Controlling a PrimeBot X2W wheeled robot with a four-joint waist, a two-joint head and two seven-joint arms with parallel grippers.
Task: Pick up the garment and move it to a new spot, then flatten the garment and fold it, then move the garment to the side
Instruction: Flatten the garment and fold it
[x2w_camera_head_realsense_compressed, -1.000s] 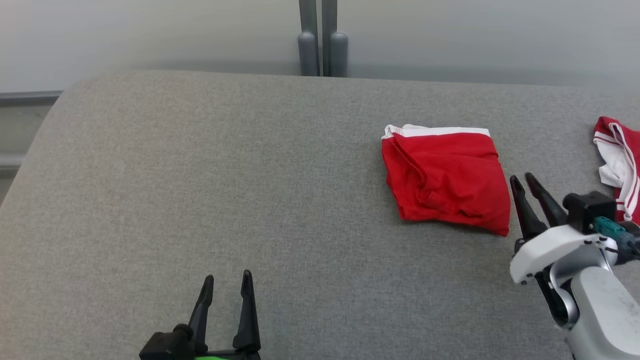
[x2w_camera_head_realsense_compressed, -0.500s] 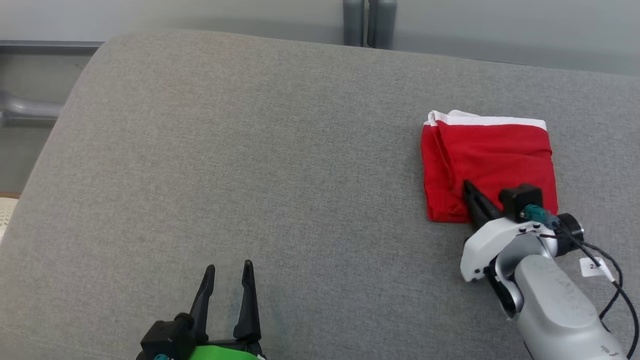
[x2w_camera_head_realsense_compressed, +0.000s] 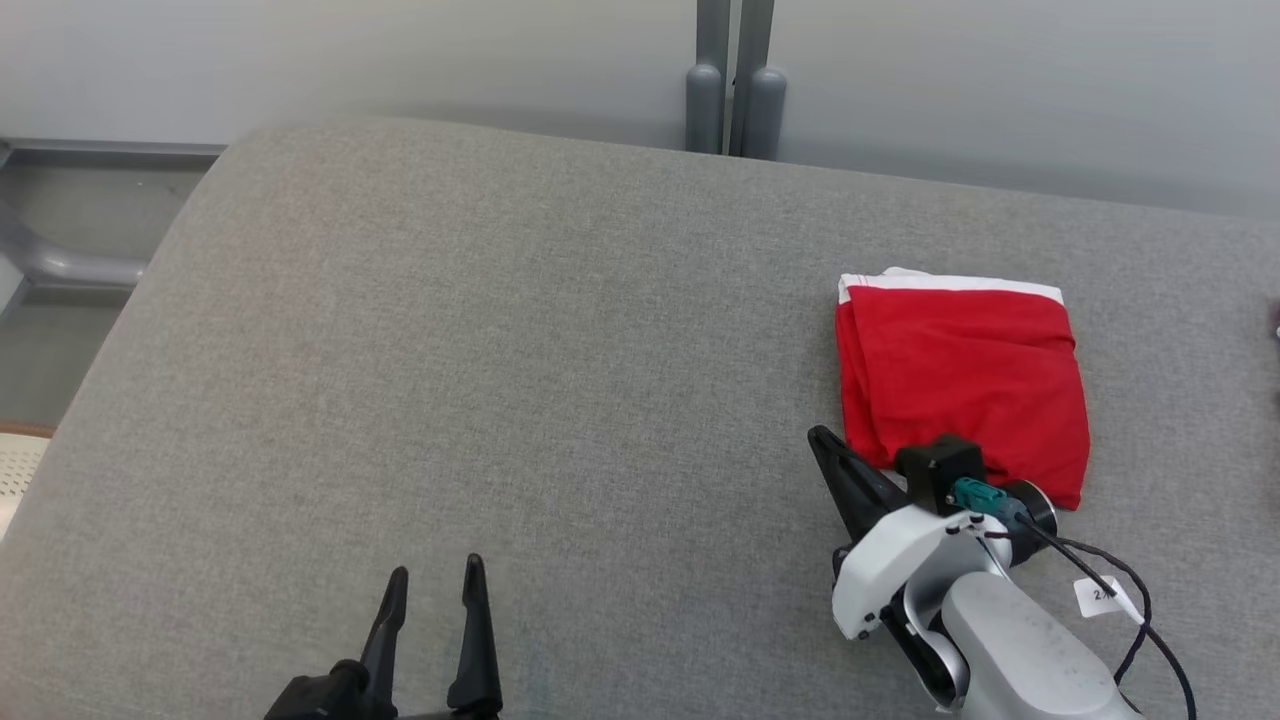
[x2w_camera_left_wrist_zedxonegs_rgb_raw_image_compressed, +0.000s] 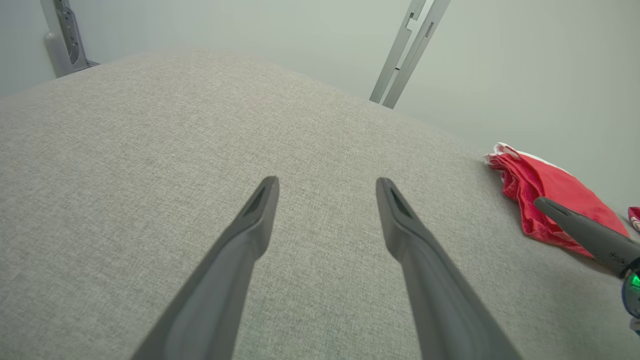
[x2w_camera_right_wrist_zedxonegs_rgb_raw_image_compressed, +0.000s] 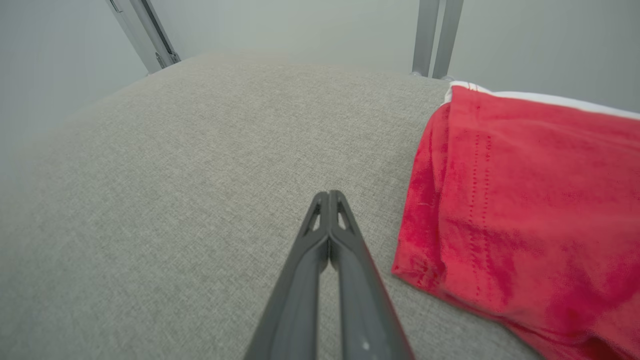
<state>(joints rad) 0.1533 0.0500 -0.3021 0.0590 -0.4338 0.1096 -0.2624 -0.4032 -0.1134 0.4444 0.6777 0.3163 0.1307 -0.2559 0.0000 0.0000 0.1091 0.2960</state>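
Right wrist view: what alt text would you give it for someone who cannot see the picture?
The robot's right tool, its two dark fingers pressed shut and holding nothing, points across a grey fabric surface. Just to its right in this view lies a folded red garment with a white edge, apart from the fingers.

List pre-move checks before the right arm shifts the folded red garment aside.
1. Red garment folded, lying flat: ok.
2. Right gripper gripping it: not ok; shut on nothing, beside its left edge, apart from it.
3. Left gripper open, away from the garment: ok.
4. Grey surface left of the garment free: ok.
5. Room to the garment's right: a strip of free surface, then another red garment at the head view's edge.
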